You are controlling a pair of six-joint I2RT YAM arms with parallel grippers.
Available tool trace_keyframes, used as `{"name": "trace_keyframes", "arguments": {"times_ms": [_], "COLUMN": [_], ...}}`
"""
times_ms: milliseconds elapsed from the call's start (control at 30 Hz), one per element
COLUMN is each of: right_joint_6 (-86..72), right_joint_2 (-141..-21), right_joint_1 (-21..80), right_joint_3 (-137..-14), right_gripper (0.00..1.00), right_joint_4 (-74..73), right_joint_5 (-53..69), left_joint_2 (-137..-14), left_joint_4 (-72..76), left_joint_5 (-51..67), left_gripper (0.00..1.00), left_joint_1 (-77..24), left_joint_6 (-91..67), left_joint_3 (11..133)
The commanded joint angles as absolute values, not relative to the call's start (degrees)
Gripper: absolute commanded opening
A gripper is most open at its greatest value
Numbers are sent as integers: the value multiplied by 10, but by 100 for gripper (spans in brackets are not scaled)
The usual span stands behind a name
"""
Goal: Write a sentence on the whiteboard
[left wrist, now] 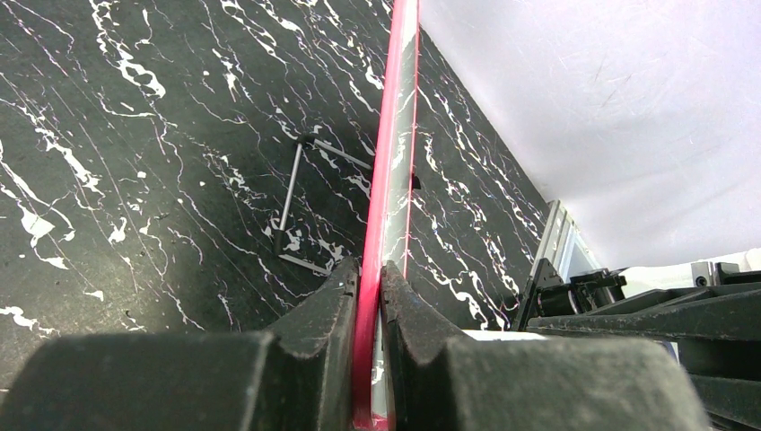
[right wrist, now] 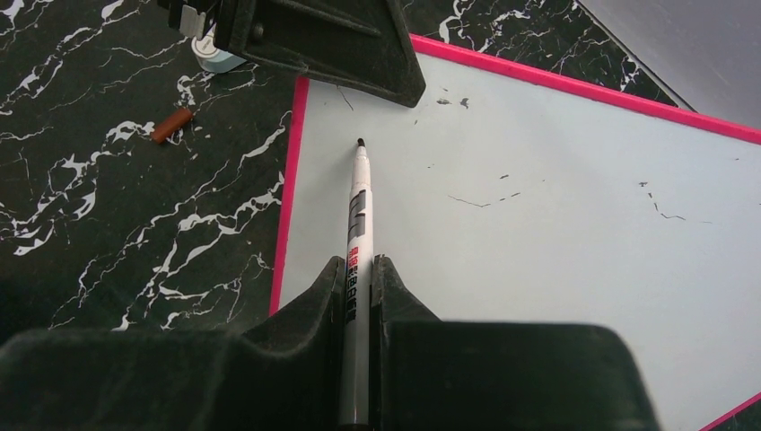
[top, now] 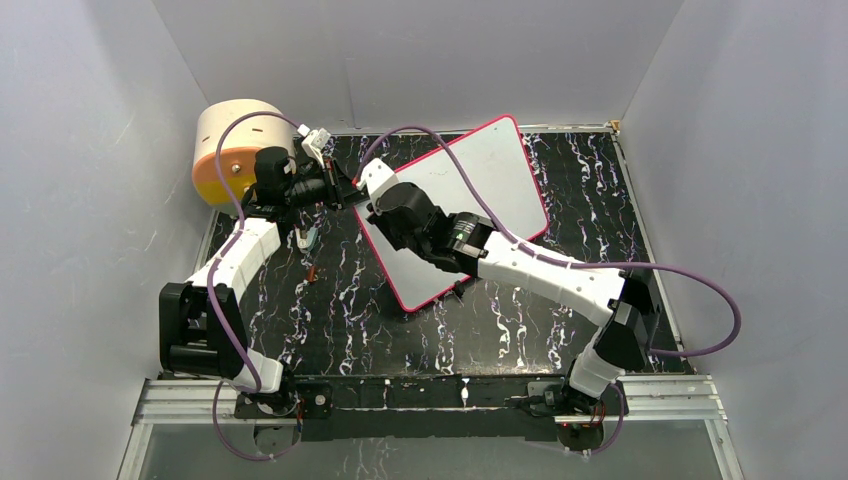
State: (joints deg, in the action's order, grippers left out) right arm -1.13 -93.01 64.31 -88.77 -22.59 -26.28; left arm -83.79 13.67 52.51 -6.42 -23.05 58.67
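One whiteboard (top: 490, 190) is held raised and skewed over the table (top: 330, 320). Left gripper (left wrist: 370, 278) is clamped onto its pink frame at the left corner. Right gripper (right wrist: 359, 269) pinches one marker (right wrist: 359, 206), tip by that corner; contact not determinable. Board judged thin, stiff, light and apt to slide, so the frame edge is the proper hold. No sentence legible, only stray specks. Also counted: one cap (right wrist: 170, 125), one drum (top: 235, 145).

left arm (top: 238, 258), right arm (top: 545, 270): white moulded link shells, black joint housings, black base blocks. purple cables (top: 737, 312): one thin cable looped along each arm. fingers (left wrist: 310, 330): matte black, wedge-shaped, tapering to narrow tips.
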Motion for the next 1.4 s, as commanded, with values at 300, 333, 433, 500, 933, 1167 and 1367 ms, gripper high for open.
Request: {"name": "trace_keyframes", "arguments": {"times_ms": [300,333,433,500,933,1167,1367], "right_joint_6": [-9,-8,-7,-6,-2,-1,-1], "right_joint_2": [-944,-944,-944,-943,-945,-930,-896], "right_joint_1": [647,647,647,647,645,646,646], "right_joint_3": [-927,-927,-927,-926,-921,-912,-882], "right_gripper": [0,0,0,0,0,0,0], "right_joint_4": [-217,-218,-220,-223,-220,-208,-174], "right_joint_5": [-294,-297,-305,-311,-348,-328,-284], "left_joint_2": [-823,-823,-823,-824,-824,-824,-824], "left_joint_4": [102,102,102,101,99,98,97], "left_joint_5": [498,498,498,499,499,497,495], "left_gripper": [0,0,0,0,0,0,0], "left_joint_1": [-69,-69,-69,-69,-69,-70,-70], "left_joint_6": [-207,-207,-207,-207,-204,-204,-203], "left_joint_3": [594,593,594,594,594,595,595]}}
